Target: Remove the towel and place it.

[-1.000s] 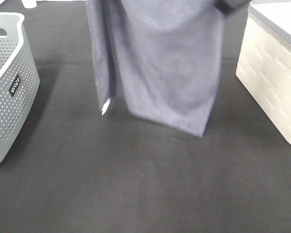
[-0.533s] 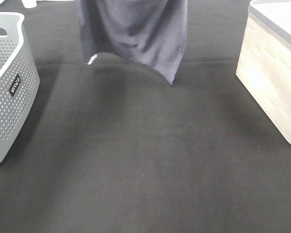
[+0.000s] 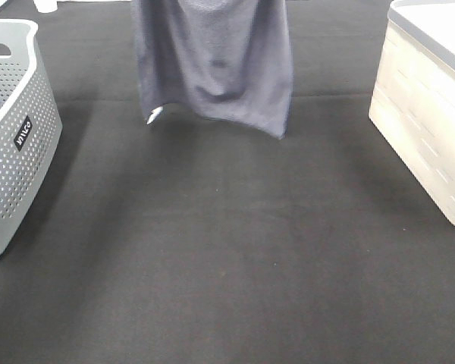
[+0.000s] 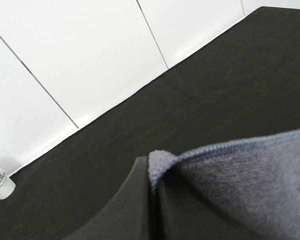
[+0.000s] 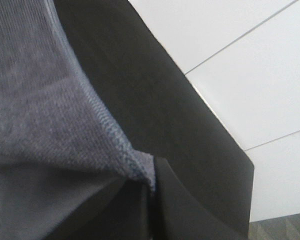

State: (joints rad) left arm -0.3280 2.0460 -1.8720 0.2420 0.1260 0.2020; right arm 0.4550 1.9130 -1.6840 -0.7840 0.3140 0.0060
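Your left gripper (image 4: pixel 153 200) and right gripper (image 5: pixel 151 210) each clamp a top corner of the soft grey-lavender terry towel (image 3: pixel 212 61), hanging over the far middle of the black fabric tabletop (image 3: pixel 227 265).

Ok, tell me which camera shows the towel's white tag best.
Exterior high: the white tag hangs at the towel's lower corner. Both wrist views show only a pinched hemmed corner, no tag.
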